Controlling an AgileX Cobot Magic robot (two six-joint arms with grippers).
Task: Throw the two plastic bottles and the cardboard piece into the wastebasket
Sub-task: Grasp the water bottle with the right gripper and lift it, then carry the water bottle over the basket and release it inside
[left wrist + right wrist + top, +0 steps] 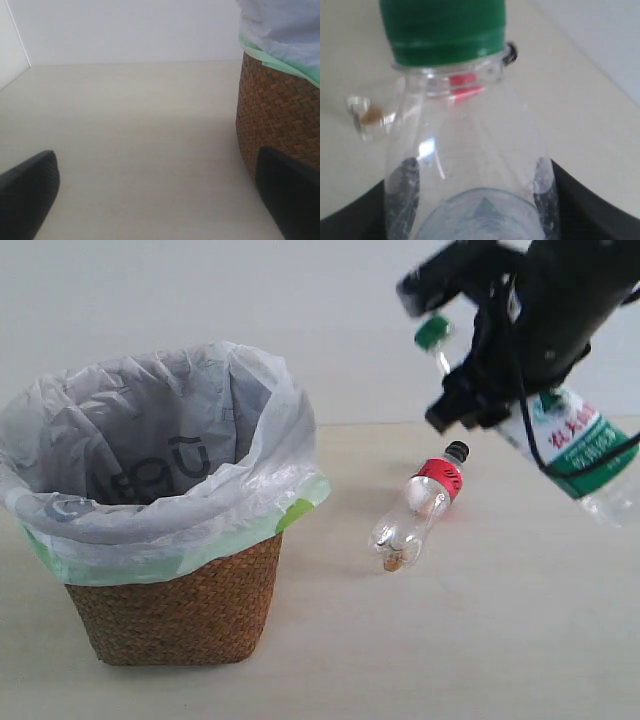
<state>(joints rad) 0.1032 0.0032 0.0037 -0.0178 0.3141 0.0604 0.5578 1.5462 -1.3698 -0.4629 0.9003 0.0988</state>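
Note:
The wicker wastebasket (pixel 180 610) with its white bag liner stands at the left of the table. The small bottle (pixel 415 515), black cap and red label, lies on the table right of it. My right gripper (pixel 485 390) is shut on the larger bottle (pixel 575 445), held tilted in the air with its green cap (pixel 433 333) pointing up and left. In the right wrist view that bottle (pixel 470 150) fills the space between the fingers, with the small bottle's base (pixel 367 117) to the left. My left gripper (pixel 160 200) is open and empty, low beside the wastebasket (pixel 277 110). The cardboard piece is out of view.
The light wooden table (pixel 500 640) runs back to a white wall. In the left wrist view bare table (pixel 130 125) stretches ahead of the fingers, and the wall meets it in a corner at the far side.

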